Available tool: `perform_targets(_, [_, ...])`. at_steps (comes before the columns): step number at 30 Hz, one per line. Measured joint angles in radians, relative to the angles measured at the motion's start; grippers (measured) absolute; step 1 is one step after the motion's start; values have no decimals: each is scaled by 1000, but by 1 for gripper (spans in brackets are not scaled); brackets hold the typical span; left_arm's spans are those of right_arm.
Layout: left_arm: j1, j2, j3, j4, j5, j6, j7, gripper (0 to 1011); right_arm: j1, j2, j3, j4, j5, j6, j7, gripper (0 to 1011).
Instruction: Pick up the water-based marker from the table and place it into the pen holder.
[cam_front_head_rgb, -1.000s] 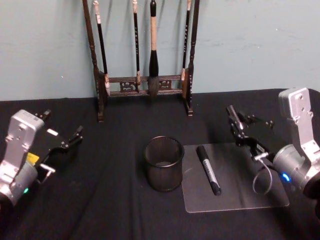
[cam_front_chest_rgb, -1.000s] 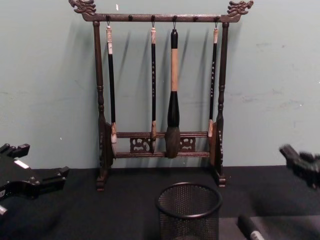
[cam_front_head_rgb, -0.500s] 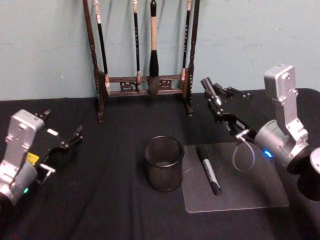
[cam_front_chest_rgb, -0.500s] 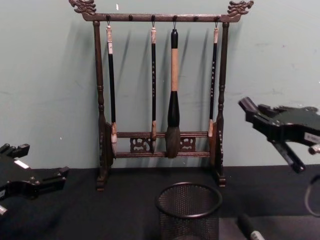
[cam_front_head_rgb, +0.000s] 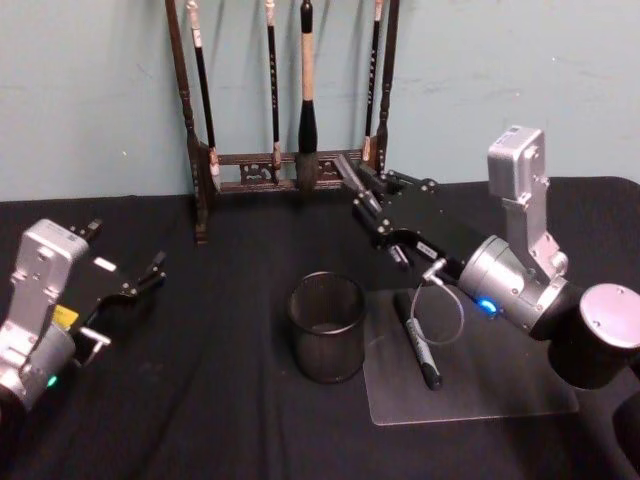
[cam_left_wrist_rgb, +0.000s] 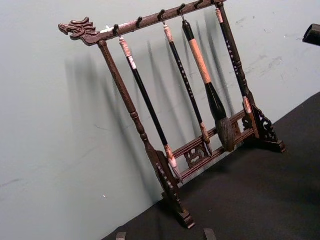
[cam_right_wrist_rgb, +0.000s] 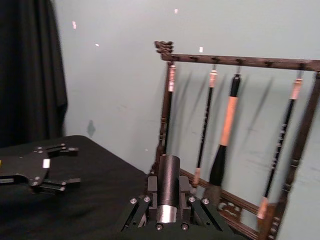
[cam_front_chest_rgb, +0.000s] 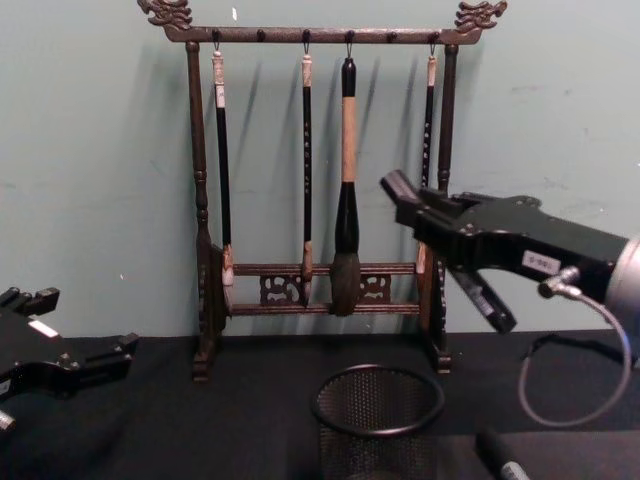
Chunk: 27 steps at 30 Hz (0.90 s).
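My right arm reaches in from the right, its silver wrist raised above the counter (cam_front_head_rgb: 200, 400) and the black right hand (cam_front_head_rgb: 370, 210) pointing left and toward the far wall. In the chest view that hand (cam_front_chest_rgb: 445, 250) hangs in front of the right post of the wooden brush rack (cam_front_chest_rgb: 200, 250), higher than the pen holder (cam_front_chest_rgb: 378, 415). Its fingers hold a black cylinder between them. A small white label sits on its side, too small for me to read.

The marker (cam_front_head_rgb: 417, 342) lies flat on a clear sheet (cam_front_head_rgb: 480, 390) just right of the pen holder (cam_front_head_rgb: 328, 325), below the right arm's looped cable (cam_front_head_rgb: 445, 315). It carries a pale label along its barrel, but I cannot read the writing.

My left hand (cam_front_head_rgb: 125, 250) rests low at the left side, fingers apart and empty, well away from the marker. It bears a white tag and a yellow sticker, both illegible.
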<state>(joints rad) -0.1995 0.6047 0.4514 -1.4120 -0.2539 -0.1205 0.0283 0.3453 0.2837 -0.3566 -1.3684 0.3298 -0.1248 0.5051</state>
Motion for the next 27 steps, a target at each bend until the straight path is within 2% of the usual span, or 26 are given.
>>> perform_targets(7, [0,0,0,0,0,0,0,1001,25,-8,-44,31,24,-20,34,244])
perform_targets(11, [0,0,0,0,0,0,0,1001,29,-8,-54,37,31,-24,42,244])
perform_targets(13, [0,0,0,0,0,0,0,1001,42,-11,-82,54,46,-39,65,244])
perform_targets(27, [0,0,0,0,0,0,0,1001,55,-16,-120,75,65,-45,79,244])
